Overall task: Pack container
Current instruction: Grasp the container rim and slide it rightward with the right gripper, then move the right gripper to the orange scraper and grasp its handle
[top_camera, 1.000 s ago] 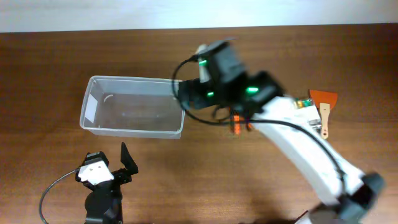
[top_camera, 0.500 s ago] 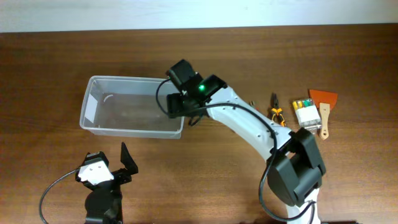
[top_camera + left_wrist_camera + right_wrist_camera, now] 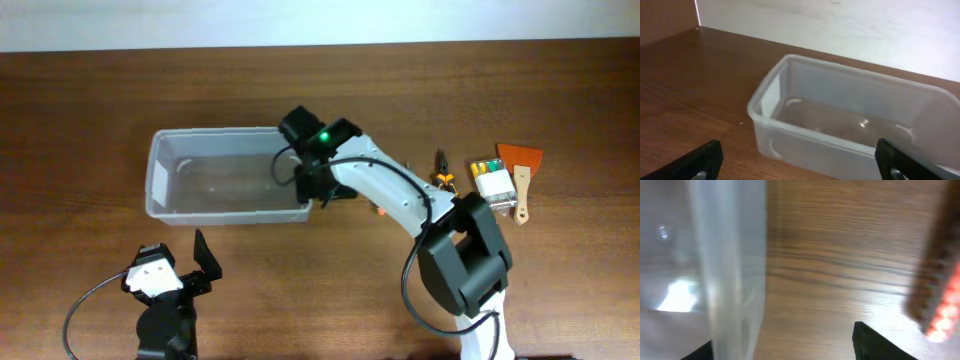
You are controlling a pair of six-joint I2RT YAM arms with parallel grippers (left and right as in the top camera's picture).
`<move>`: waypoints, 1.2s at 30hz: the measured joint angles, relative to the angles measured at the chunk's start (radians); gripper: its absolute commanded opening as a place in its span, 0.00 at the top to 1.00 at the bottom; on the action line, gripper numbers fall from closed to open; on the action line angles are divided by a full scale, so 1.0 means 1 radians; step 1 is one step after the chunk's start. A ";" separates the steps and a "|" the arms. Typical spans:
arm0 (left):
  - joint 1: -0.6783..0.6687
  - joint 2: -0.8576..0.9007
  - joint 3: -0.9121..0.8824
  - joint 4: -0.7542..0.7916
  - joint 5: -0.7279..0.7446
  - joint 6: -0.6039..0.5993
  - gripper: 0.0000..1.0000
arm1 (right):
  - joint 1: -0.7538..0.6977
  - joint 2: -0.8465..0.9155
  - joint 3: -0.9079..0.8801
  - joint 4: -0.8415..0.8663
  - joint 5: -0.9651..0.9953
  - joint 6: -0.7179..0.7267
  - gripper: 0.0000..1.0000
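The container (image 3: 228,178) is a clear plastic tub, empty, left of the table's centre. It also shows in the left wrist view (image 3: 850,125) and as a blurred wall in the right wrist view (image 3: 730,255). My right gripper (image 3: 316,190) is at the tub's right end. In its wrist view it (image 3: 785,347) is open, with one finger behind the tub wall and the other outside over bare wood. My left gripper (image 3: 190,262) is open and empty near the front edge, its jaws (image 3: 800,170) facing the tub's long side from a short way off.
To the right lie pliers (image 3: 441,176) with yellow-orange handles, a small white pack (image 3: 489,181) and an orange scraper (image 3: 520,172) with a wooden handle. A small orange thing (image 3: 380,210) lies under the right arm and shows blurred in the right wrist view (image 3: 945,315).
The right arm came down at the tub's right end. The tub has shifted a little to the right and toward the front. The left arm has not moved.
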 measured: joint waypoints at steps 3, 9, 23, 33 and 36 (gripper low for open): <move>0.000 0.000 0.000 0.000 0.000 0.000 0.01 | -0.032 0.000 0.000 -0.036 0.004 -0.019 0.34; 0.000 0.000 0.000 0.000 0.000 0.000 0.01 | -0.056 0.000 0.000 -0.113 0.048 -0.044 0.37; 0.000 0.000 0.000 0.000 0.000 0.000 0.01 | -0.059 -0.050 0.018 -0.077 0.106 -0.037 0.13; 0.000 0.000 0.000 0.000 0.000 0.000 0.01 | -0.558 -0.410 0.162 -0.163 0.265 -0.233 0.04; 0.000 0.000 0.000 0.000 0.000 0.000 0.01 | -0.731 -0.388 0.143 -0.170 0.259 -0.259 0.05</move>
